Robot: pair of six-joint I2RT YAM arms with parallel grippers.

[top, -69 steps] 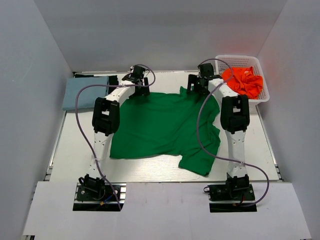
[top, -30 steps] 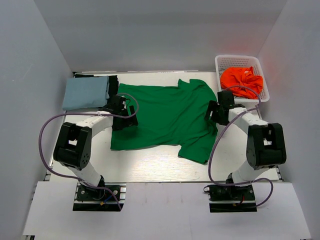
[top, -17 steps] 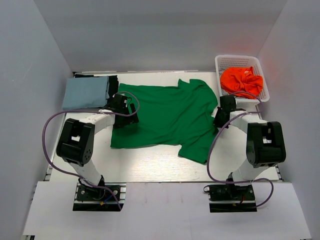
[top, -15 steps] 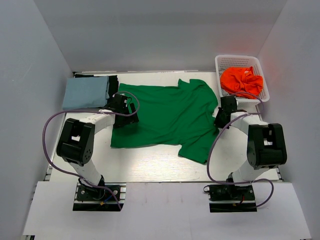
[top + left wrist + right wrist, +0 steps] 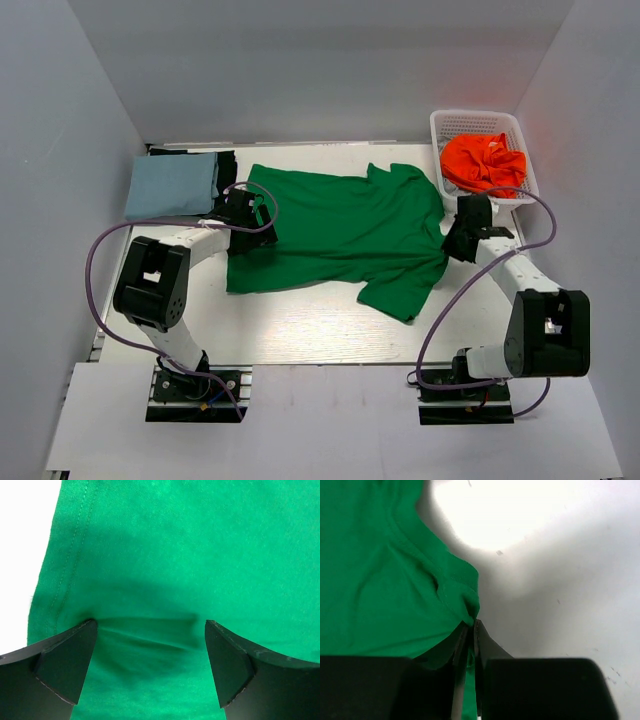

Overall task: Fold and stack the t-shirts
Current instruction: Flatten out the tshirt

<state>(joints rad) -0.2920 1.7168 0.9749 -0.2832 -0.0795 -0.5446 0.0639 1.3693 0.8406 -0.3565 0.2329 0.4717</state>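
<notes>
The bright green t-shirt (image 5: 340, 235) lies spread across the middle of the table. My right gripper (image 5: 452, 240) is shut on the green t-shirt's right edge (image 5: 465, 605), a pinch of cloth between the pads. My left gripper (image 5: 243, 222) is open, its fingers (image 5: 65, 665) pressed down on the shirt's left side (image 5: 165, 555) with wrinkled cloth between them. A folded pale blue t-shirt (image 5: 171, 185) rests on a black one (image 5: 226, 163) at the back left. An orange t-shirt (image 5: 483, 163) is bunched in the basket.
The white mesh basket (image 5: 478, 122) stands at the back right corner. White walls enclose the table on the left, back and right. Both arms' purple cables loop over the table near the shirt's sides.
My right gripper has shut on the green shirt's right edge and pulled it rightward. My left gripper stays open, pressed on the left side.
</notes>
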